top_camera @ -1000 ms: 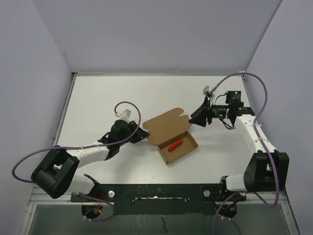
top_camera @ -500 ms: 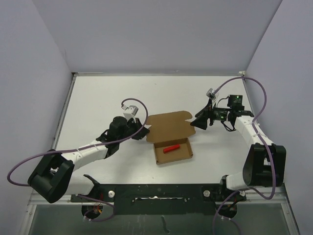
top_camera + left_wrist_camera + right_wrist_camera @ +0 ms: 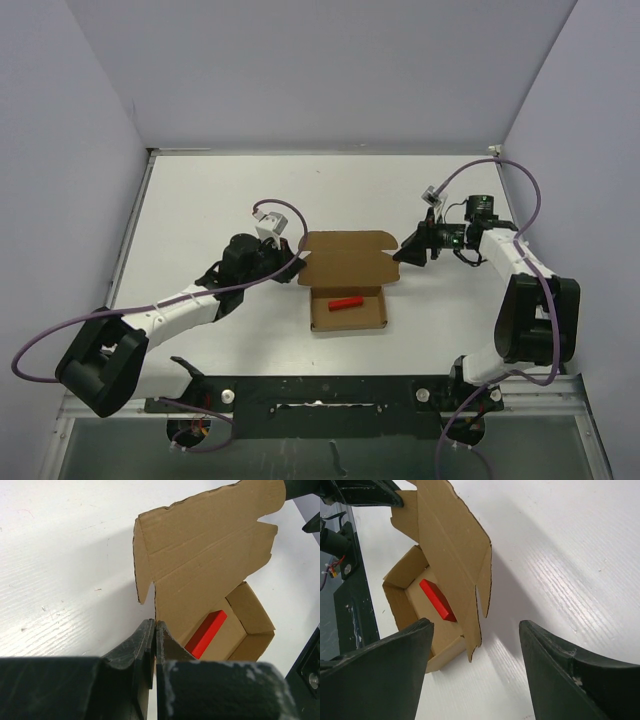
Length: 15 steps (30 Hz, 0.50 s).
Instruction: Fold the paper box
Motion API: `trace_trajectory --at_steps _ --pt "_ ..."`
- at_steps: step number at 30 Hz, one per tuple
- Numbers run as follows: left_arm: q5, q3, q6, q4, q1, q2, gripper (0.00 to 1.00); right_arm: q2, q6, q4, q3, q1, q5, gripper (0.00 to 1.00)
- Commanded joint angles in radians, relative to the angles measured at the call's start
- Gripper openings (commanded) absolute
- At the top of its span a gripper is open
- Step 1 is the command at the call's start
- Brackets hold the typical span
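Note:
The paper box point(image 3: 345, 258) is a brown carton in the middle of the table, its lid raised and its tray toward the near edge. A red block point(image 3: 346, 303) lies in the tray. My left gripper point(image 3: 298, 266) is shut on the lid's left edge; in the left wrist view the left gripper point(image 3: 155, 625) pinches that cardboard edge of the paper box point(image 3: 200, 555) beside the red block point(image 3: 206, 634). My right gripper point(image 3: 402, 254) stands open at the lid's right side. In the right wrist view the right gripper point(image 3: 475, 625) frames the lid's tab on the paper box point(image 3: 450, 540) without touching it.
The white table point(image 3: 200, 200) is bounded by grey walls at the back and both sides. A black mounting rail point(image 3: 320, 385) runs along the near edge. Purple cables loop off both arms.
The box has swung round with my left gripper, so its tray now faces the near edge squarely. My right gripper has opened wide and sits just off the lid's right side.

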Motion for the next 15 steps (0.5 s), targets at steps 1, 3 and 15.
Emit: trace_trajectory --at_steps 1,3,15 --pt "0.014 0.044 0.019 0.048 0.003 -0.027 0.00 0.049 -0.119 -0.123 0.062 -0.008 -0.051 0.65" --pt "0.013 0.042 0.019 0.048 0.003 -0.032 0.00 0.099 -0.143 -0.182 0.099 -0.005 -0.052 0.56" --pt "0.005 0.041 0.013 0.038 0.003 -0.039 0.00 0.107 -0.171 -0.218 0.119 0.035 -0.030 0.36"
